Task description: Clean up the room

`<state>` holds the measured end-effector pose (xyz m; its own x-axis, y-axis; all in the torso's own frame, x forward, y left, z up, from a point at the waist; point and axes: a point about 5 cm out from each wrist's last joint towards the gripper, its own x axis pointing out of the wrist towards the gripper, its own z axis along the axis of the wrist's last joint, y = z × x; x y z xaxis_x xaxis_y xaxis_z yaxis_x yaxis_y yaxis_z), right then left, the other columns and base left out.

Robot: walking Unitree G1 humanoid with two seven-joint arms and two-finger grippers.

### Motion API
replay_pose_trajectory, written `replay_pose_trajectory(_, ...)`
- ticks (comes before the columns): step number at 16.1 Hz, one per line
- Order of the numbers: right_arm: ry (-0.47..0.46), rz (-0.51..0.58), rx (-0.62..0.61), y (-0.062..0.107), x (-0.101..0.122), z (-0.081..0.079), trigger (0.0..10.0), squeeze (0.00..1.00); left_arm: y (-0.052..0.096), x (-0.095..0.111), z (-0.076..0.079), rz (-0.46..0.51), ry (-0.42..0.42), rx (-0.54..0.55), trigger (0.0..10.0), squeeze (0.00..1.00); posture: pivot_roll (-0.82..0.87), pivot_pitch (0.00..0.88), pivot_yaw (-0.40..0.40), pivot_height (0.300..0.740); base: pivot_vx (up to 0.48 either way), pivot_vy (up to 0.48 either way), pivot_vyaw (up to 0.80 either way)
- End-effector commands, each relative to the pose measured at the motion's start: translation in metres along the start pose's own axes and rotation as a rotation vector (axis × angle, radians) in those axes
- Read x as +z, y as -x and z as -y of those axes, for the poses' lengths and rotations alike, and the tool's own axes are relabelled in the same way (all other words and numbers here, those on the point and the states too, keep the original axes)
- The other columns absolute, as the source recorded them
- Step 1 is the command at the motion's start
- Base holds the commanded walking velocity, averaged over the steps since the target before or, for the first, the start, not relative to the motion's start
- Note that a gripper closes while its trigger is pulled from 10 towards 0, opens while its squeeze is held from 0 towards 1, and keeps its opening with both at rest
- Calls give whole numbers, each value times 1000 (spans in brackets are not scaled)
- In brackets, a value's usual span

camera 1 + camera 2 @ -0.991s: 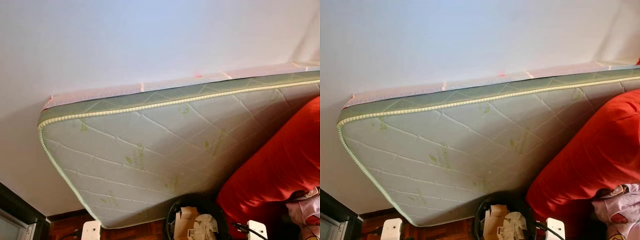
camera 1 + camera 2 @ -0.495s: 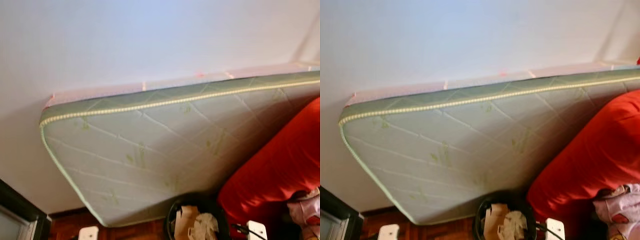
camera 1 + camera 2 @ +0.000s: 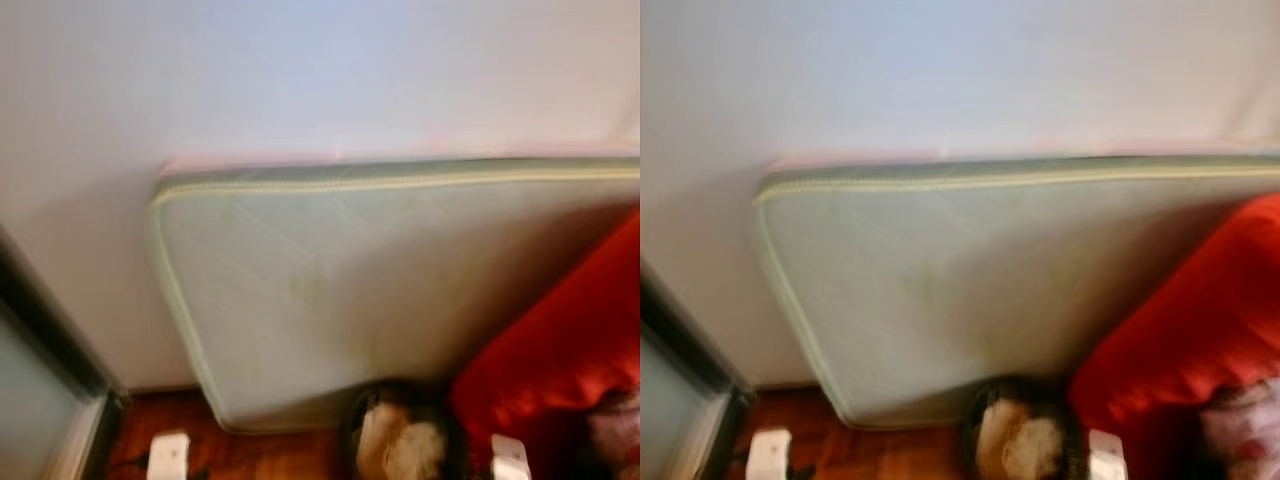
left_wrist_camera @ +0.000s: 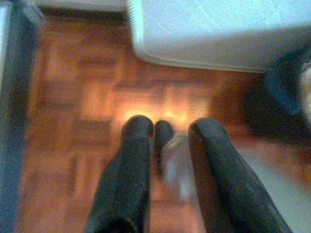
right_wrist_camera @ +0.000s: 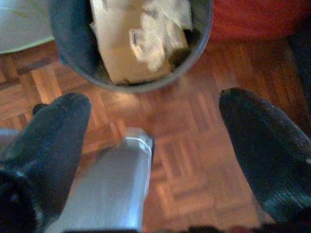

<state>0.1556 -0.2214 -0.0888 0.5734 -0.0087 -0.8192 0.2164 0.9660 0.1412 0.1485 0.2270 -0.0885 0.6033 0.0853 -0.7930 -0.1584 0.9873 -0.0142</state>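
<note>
A black waste bin (image 5: pixel 73 53) stands on the parquet floor, holding a cardboard box (image 5: pixel 121 53) and crumpled plastic (image 5: pixel 155 34). It also shows, blurred, low in the head views as the bin (image 3: pixel 405 440). My right gripper (image 5: pixel 155 104) hangs open just in front of the bin, above the floor, with nothing between its fingers. My left gripper (image 4: pixel 172 125) hangs over bare parquet with a pale, crumpled thing between its fingers. A pale green mattress (image 3: pixel 380 290) leans against the white wall.
A red cushion or couch (image 3: pixel 560 370) fills the right side beside the bin, with pinkish cloth (image 3: pixel 1240 430) on it. A dark door frame (image 3: pixel 50 340) with glass is at the left. Part of my silver leg (image 5: pixel 112 189) shows under the right gripper.
The whole picture has shifted and levelled as the camera turned left, now blurred. More of the door frame at the left shows. The mattress, bin and red cushion have not moved.
</note>
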Motion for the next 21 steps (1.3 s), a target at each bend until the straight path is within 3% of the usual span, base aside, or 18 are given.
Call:
replay_pose_trajectory(1,2,-15,-3,2,-6,2,10000,0,0,-3,3,-19,-5,-13,10000,0,39,0,-24,740,-262,0,0)
replay_pose_trajectory(9,-4,-12,1,1,-5,0,10000,0,-7,10,17,-19,-21,-14,10000,0,45,0,-23,740,-133,0,0)
replay_pose_trajectory(16,-15,-11,-3,1,-5,0,10000,0,-6,9,16,-15,-26,-11,10000,0,47,0,-25,740,0,0,0)
replay_pose_trajectory(21,7,-28,-7,1,-6,0,10000,0,-6,8,15,-24,-28,-15,10000,0,43,0,-24,740,0,0,-693)
